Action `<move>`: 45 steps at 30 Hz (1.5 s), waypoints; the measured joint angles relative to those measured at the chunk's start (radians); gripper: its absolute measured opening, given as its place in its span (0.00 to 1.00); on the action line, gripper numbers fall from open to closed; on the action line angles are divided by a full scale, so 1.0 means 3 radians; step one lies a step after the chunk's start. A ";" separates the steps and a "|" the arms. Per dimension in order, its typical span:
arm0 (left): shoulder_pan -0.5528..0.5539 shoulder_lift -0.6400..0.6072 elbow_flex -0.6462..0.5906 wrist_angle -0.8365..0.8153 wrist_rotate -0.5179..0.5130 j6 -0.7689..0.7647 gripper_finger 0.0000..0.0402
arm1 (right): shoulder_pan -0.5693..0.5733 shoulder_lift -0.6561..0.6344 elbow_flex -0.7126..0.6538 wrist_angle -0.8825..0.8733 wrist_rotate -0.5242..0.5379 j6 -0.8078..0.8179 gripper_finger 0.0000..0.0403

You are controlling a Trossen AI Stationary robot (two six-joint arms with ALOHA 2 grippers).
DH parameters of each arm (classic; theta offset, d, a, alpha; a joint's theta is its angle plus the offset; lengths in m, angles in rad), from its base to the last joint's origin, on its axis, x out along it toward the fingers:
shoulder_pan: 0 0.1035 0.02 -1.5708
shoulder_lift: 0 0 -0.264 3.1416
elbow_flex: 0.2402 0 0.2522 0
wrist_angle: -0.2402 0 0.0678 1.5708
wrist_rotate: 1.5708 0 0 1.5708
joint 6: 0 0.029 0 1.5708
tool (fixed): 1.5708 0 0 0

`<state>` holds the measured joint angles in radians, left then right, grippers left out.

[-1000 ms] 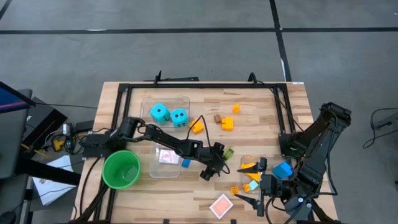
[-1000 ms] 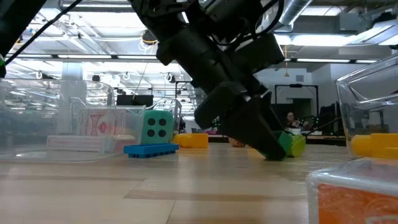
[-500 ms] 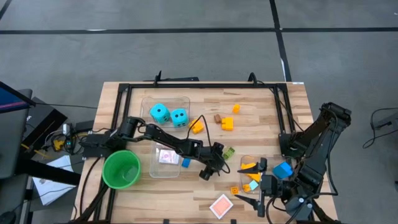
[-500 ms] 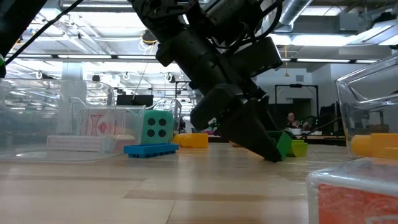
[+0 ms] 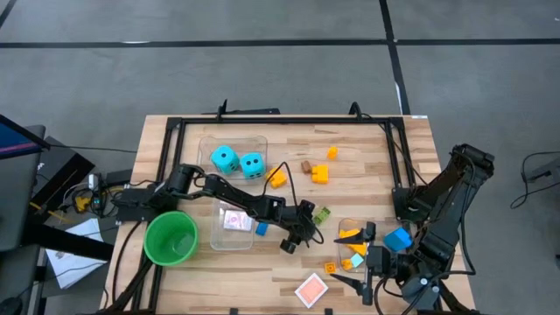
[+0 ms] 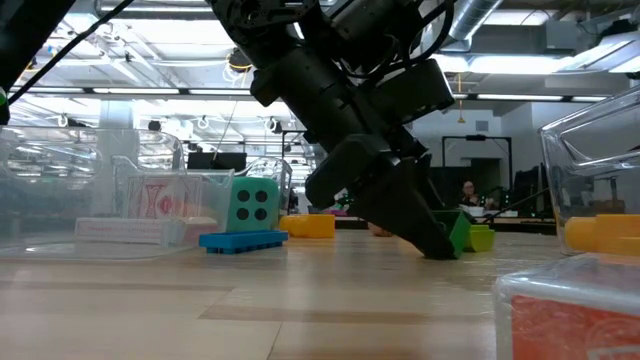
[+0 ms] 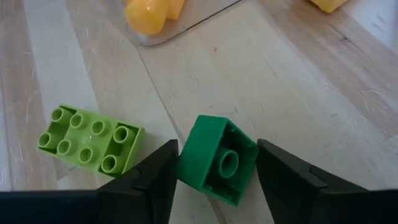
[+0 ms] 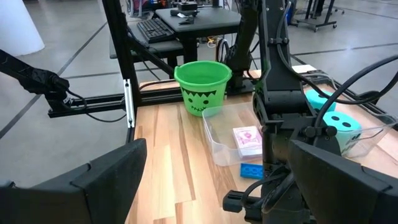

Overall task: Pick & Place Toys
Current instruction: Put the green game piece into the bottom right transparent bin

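The left pincer (image 7: 214, 171) is down at the middle of the tabletop (image 5: 367, 157), its two fingers (image 7: 149, 183) standing on either side of a dark green brick (image 7: 217, 158) that lies tilted with its hollow underside showing. The jaws look nearly against the brick's sides, though I cannot tell whether they have it clamped or are only bracketing it — I judge this a grasp in the making. Just beside it lies a light green brick (image 7: 90, 138), studs up, loose on the wood.

Farther out, the sorting looks partly done. The two cyan dice (image 5: 238, 161) sit in one clear bin (image 5: 259, 140) toward the far edge, and a playing card (image 5: 236, 220) lies in a second clear bin (image 5: 229, 242) near the green cup (image 5: 171, 238), with a blue brick (image 5: 261, 229) at that bin's edge. A third bin near the right arm holds yellow and orange pieces (image 5: 352, 234).

Still loose on the tabletop are two orange bricks (image 5: 319, 173), a yellow brick (image 5: 277, 178), a small brown piece (image 5: 306, 165), a small orange piece (image 5: 330, 267) and a red-and-white card (image 5: 311, 289) at the near edge — so a good share of the work remains.

The right pincer (image 5: 360, 284) waits wide open near the front right corner, holding nothing.
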<state>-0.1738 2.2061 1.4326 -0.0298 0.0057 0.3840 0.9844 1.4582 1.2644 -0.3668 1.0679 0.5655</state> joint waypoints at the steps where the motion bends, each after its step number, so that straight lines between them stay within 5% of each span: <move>1: 0.0000 -0.0006 0.0000 -0.0007 -0.0001 0.0000 0.48 | 0.0000 0.0000 0.0000 -0.0002 0.0001 0.0000 0.94; 15: -0.0050 -0.0152 0.0001 0.0099 -0.0007 -0.0018 0.46 | 0.0000 0.0000 0.0000 -0.0062 0.0008 0.0000 0.94; 22: -0.0189 -0.0603 0.0001 0.0200 0.0020 -0.0309 0.46 | -0.0001 -0.0001 0.0000 -0.0252 0.0008 -0.0001 0.94; 34: -0.0480 -0.0949 0.0001 0.0436 0.0853 -0.0642 0.46 | -0.0088 0.0005 -0.0094 0.0014 -0.0493 -0.0711 0.94; 45: -0.0396 -0.0913 0.0001 0.1158 0.1505 -0.1736 0.46 | -0.0104 0.0154 -0.0184 0.0574 -0.0854 -0.1529 0.94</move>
<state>-0.2925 1.9321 1.4330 0.3177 0.4573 -0.1367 0.9531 1.5045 1.2092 -0.1945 0.8116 0.1068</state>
